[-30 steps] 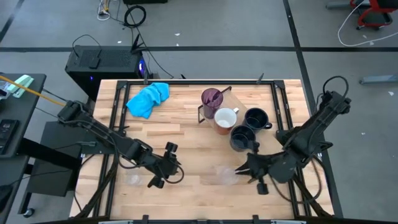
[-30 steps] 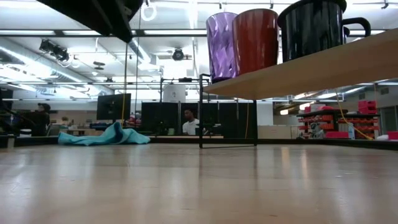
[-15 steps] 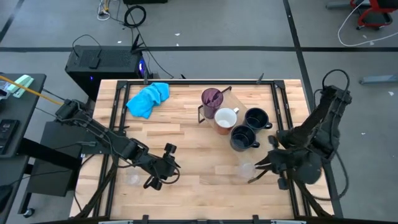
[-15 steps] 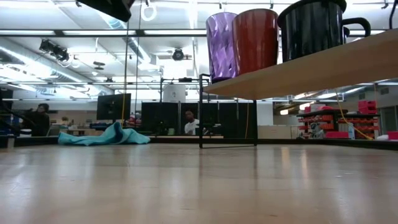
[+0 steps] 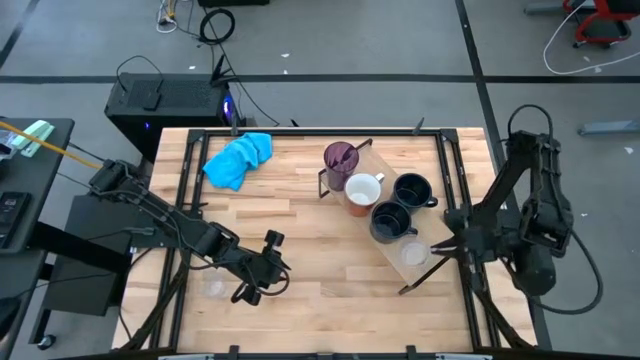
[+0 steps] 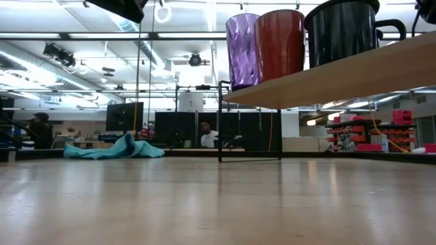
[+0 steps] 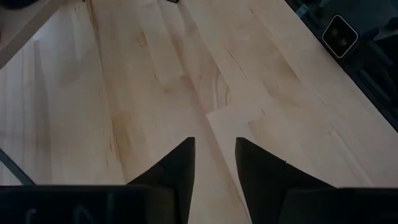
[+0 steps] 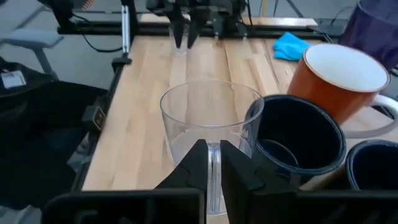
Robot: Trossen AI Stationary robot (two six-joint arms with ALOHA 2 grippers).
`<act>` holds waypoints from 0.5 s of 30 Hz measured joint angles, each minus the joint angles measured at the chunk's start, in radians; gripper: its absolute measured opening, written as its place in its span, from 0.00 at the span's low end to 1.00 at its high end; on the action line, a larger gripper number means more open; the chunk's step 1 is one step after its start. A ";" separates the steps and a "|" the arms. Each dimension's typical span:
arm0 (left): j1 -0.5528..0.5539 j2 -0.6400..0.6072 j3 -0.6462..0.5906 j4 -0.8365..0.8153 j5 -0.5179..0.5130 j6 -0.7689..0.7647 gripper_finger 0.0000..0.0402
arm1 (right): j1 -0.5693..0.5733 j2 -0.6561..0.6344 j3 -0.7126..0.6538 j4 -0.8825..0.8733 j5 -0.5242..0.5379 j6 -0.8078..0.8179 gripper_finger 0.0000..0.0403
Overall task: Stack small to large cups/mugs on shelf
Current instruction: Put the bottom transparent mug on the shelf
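The shelf runs slantwise across the table's right half. On it stand a purple tumbler, a mug that is white inside and orange outside, and two dark mugs. My right gripper is shut on a small clear glass over the shelf's near end, beside the nearer dark mug. Another clear glass stands on the table at the near left. My left gripper hovers open right of it, with nothing between its fingers. My right gripper pinches the glass's clear handle between its two nearly closed fingers, below the rim. It comes from the table's right side, slanting down. The glass stands upright. Whether its base rests on the board I cannot tell.
A bright blue cloth lies at the table's far left. Black rails run along the table's left and right sides. Bare wood lies between the left gripper and the shelf. Screens and people show in the room beyond the table in the low view.
My right gripper has swung toward the table's right edge and a little toward the far edge. It has carried the clear glass from above the near middle of the table to the shelf's near end, still upright.
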 joint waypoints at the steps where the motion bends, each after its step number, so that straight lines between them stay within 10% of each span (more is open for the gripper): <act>1: 0.000 0.000 0.000 0.000 0.000 0.000 0.30 | 0.005 -0.003 0.000 0.007 0.010 -0.002 0.07; 15: 0.022 0.000 0.000 0.095 0.074 0.124 0.28 | -0.151 -0.014 0.000 0.466 0.026 -0.448 0.07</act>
